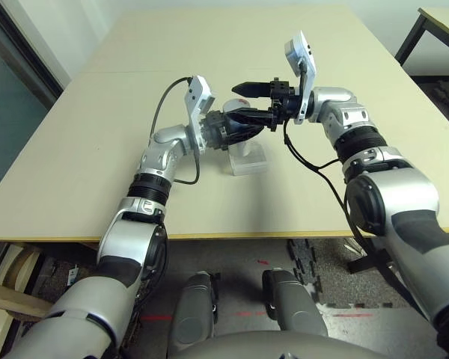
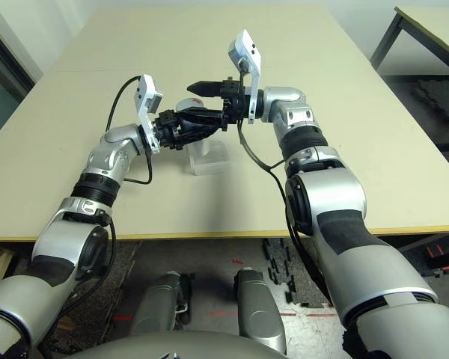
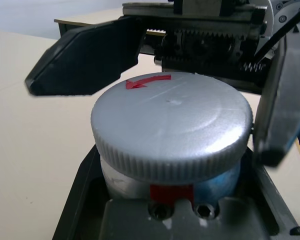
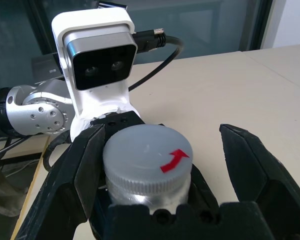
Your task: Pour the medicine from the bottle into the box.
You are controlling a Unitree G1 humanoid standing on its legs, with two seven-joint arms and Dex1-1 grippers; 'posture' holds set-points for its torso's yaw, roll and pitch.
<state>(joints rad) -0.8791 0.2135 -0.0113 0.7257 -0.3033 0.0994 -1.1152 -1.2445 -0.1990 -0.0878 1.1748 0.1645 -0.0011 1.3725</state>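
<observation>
Surface: one, wide, flat, matte beige, w/ a faint seam across. My 2 arms meet above its middle, silver shells, black claws. Box: one, clear plastic, shallow & square, sits on the surface right under my claws. Bottle: one, small silvery cylinder, red mark on its side, clenched in my left claw, upright w/ its top facing up. Cap: round, grey, ribbed rim, red arrow on top. My right claw is spread wide, fingers flanking the cap, not touching.
</observation>
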